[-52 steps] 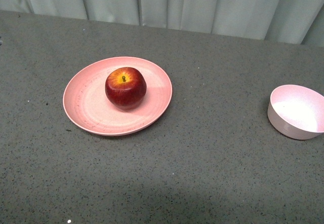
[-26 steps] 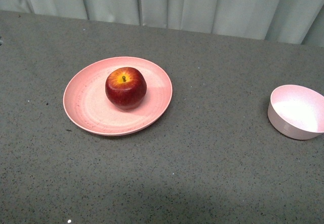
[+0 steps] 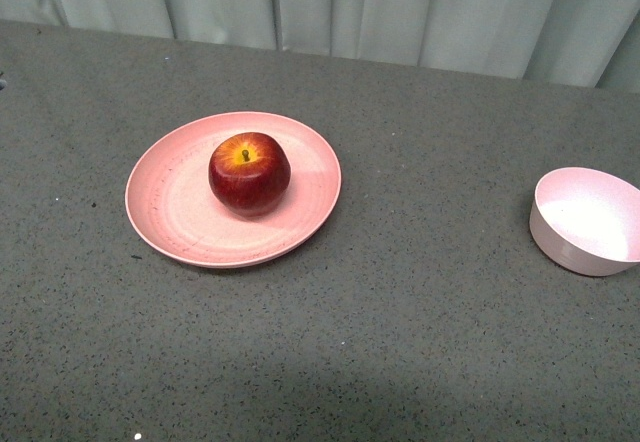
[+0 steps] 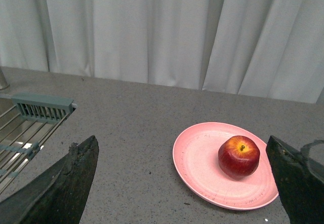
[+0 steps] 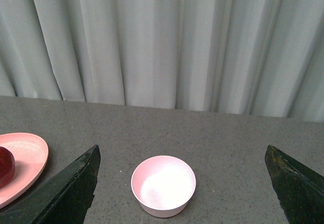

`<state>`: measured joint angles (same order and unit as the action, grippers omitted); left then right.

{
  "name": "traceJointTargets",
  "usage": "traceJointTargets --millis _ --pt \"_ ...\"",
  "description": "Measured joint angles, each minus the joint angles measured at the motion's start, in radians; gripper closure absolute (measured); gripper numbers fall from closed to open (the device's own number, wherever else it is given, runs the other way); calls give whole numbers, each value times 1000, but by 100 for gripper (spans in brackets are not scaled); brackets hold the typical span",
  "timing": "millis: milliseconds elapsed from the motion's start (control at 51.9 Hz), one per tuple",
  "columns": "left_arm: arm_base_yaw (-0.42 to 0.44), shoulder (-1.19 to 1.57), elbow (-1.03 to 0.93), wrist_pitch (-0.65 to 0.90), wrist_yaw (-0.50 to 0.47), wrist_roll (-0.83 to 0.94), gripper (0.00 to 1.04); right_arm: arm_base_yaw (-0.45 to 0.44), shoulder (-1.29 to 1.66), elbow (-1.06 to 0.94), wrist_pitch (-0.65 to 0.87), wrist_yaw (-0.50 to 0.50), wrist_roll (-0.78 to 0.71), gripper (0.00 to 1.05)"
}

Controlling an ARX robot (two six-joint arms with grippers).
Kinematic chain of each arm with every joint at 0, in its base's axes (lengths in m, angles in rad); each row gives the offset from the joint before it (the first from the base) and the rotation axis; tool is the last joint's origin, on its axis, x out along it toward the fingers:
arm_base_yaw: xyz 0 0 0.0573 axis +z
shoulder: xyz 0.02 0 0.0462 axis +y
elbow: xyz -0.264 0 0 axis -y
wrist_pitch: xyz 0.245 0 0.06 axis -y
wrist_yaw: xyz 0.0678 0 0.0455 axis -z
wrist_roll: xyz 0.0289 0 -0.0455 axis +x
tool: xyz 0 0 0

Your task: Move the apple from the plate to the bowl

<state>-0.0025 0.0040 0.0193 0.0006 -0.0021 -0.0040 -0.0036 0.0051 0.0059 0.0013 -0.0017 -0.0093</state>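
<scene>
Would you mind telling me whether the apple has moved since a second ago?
No. The apple sits at the same spot on the plate, just as far from the bowl.

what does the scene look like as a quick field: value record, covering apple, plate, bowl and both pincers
apple: sits stem up on the plate, nothing touching it
plate: on the table, left side in the front view
bowl: empty, right side, well apart from the plate
left pincer: open, empty, faces the plate and apple
right pincer: open, empty, faces the bowl
task state: apple not yet moved
</scene>
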Motion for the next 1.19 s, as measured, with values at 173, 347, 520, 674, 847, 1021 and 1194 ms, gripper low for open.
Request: traceJointTargets --millis 173,347,520,674,847,1021,1194 --pt "0 0 0 0 0 0 7 0 0 0 0 0 0 9" --pt "0 0 0 0 0 0 7 0 0 0 0 0 0 9" --pt "0 0 0 0 0 0 7 0 0 0 0 0 0 9" --pt "0 0 0 0 0 0 7 0 0 0 0 0 0 9" --pt "0 0 0 0 0 0 7 0 0 0 0 0 0 9" --pt "0 0 0 0 0 0 7 1 1 0 -2 4 -2 9" --pt "0 0 0 0 0 0 7 -4 362 130 -25 48 -95 9"
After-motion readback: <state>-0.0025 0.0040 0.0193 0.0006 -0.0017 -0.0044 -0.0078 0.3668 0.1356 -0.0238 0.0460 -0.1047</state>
